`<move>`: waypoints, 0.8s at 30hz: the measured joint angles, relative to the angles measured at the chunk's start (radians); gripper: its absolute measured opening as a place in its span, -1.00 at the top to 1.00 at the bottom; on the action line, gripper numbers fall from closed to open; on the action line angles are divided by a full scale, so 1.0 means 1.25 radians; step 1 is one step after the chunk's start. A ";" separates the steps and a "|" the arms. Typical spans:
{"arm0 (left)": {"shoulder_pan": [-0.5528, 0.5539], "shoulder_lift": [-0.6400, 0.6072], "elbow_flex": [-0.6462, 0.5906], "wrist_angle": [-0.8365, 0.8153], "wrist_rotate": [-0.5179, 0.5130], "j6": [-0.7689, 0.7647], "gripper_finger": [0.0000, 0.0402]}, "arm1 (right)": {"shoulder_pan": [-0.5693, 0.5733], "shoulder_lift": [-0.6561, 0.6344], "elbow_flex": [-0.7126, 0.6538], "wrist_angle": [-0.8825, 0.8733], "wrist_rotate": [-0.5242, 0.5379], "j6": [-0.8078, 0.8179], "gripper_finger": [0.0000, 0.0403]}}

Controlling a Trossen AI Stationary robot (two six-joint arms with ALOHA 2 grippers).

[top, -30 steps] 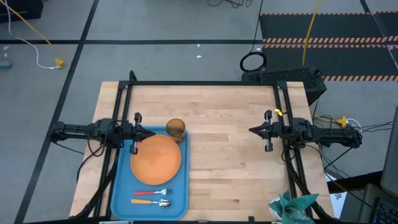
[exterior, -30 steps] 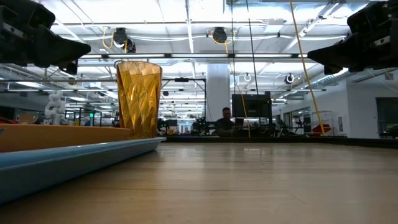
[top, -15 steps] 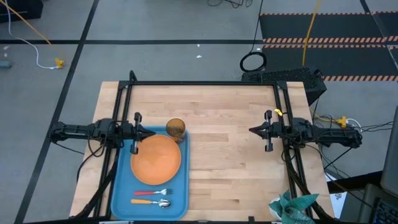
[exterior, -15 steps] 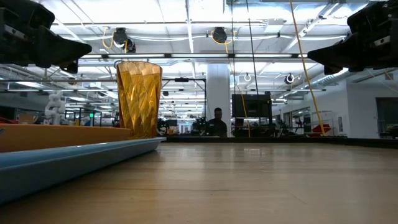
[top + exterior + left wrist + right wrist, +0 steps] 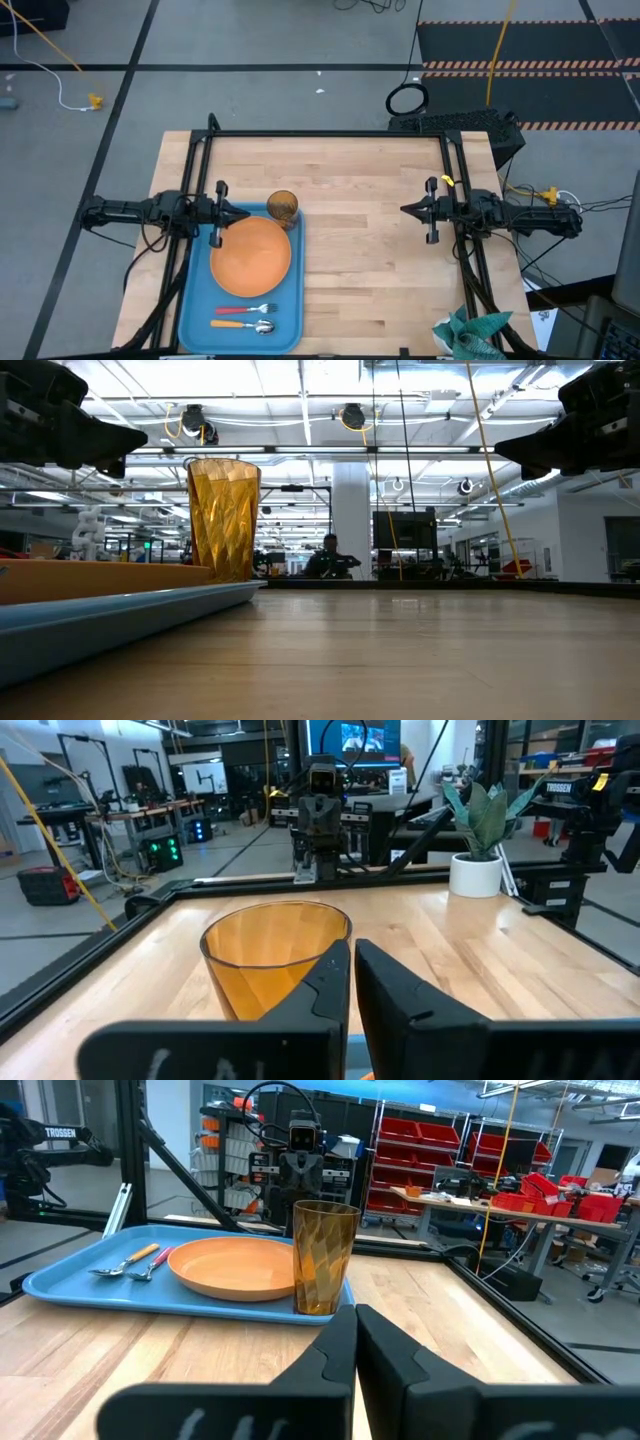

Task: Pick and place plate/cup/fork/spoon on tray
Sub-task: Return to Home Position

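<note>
The light-blue tray (image 5: 194, 300) lies at the table's left near side. On it rest the orange plate (image 5: 251, 257), the amber cup (image 5: 283, 207) upright at its far right corner, the red-handled fork (image 5: 243, 310) and the orange-handled spoon (image 5: 243, 325) near its near end. The cup also shows in the low view (image 5: 223, 518) and the right wrist view (image 5: 325, 1257). My left gripper (image 5: 246, 214) is shut and empty, raised above the tray's far end just left of the cup (image 5: 275, 955). My right gripper (image 5: 404, 210) is shut and empty, raised at the table's right side.
Bare wood tabletop (image 5: 370, 250) spreads between the tray and my right arm. A black frame (image 5: 330, 135) runs along the far edge and sides. A green potted plant stands at the near right corner. A person (image 5: 325, 558) is in the room beyond.
</note>
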 joint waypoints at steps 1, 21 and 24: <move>0.000 0.000 0.000 0.000 0.000 0.000 0.91 | 0.000 0.000 0.000 0.000 0.000 0.000 1.00; 0.000 0.000 -0.001 -0.001 0.000 -0.002 0.87 | 0.000 0.000 0.000 0.000 0.000 0.000 1.00; 0.000 0.000 -0.001 -0.001 0.000 -0.002 0.89 | 0.000 0.000 0.000 0.000 0.000 0.000 1.00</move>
